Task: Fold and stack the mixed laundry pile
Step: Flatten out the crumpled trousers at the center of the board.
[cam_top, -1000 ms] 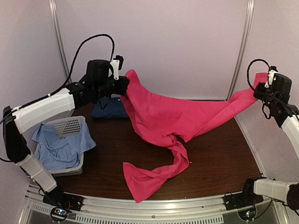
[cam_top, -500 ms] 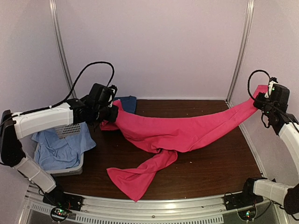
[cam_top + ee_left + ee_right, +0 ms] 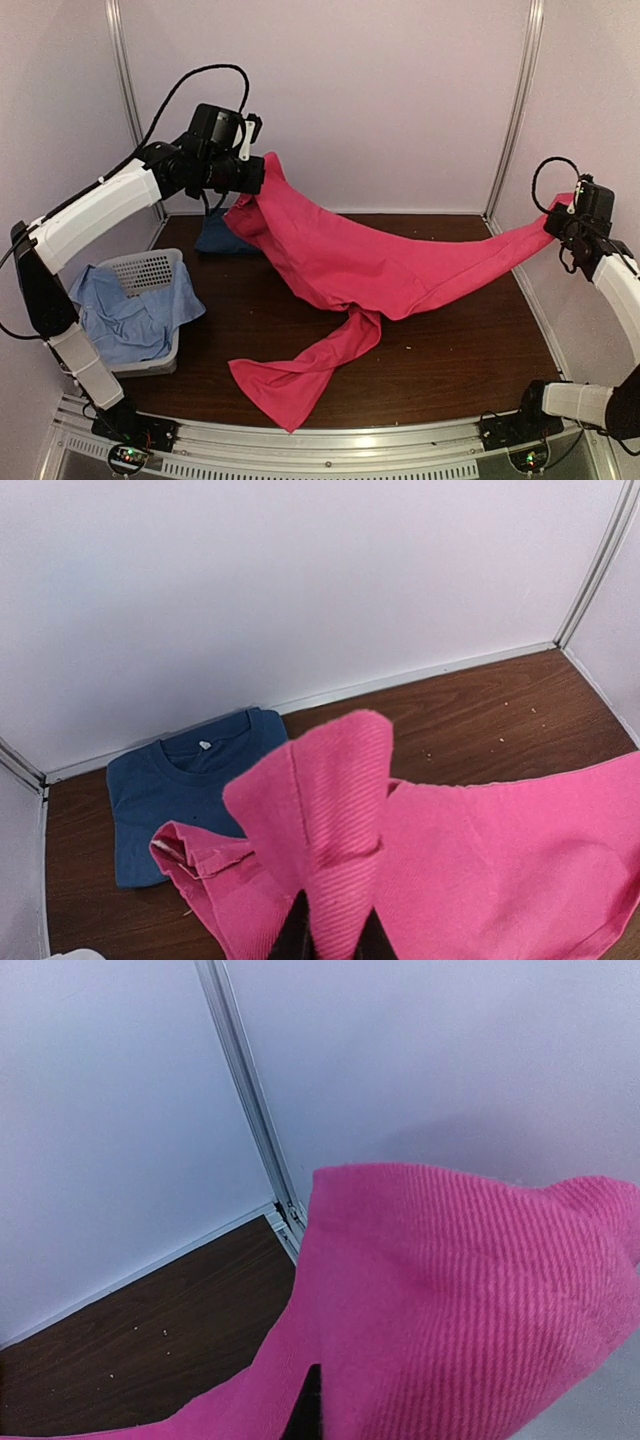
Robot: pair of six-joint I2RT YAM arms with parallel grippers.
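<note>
Left gripper [image 3: 262, 180]: risen since earlier, clamping pink shirt [image 3: 370, 265] at its left corner. Right gripper [image 3: 559, 215]: clamping its right end. Best practice: spread evenly, lifting the near tail clear.

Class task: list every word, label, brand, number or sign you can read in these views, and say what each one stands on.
No text can be read in any view.
White neck tag inside the collar of the dark blue T-shirt: too small to read.
Magenta-pink shirt and white slotted basket: no print visible.
</note>
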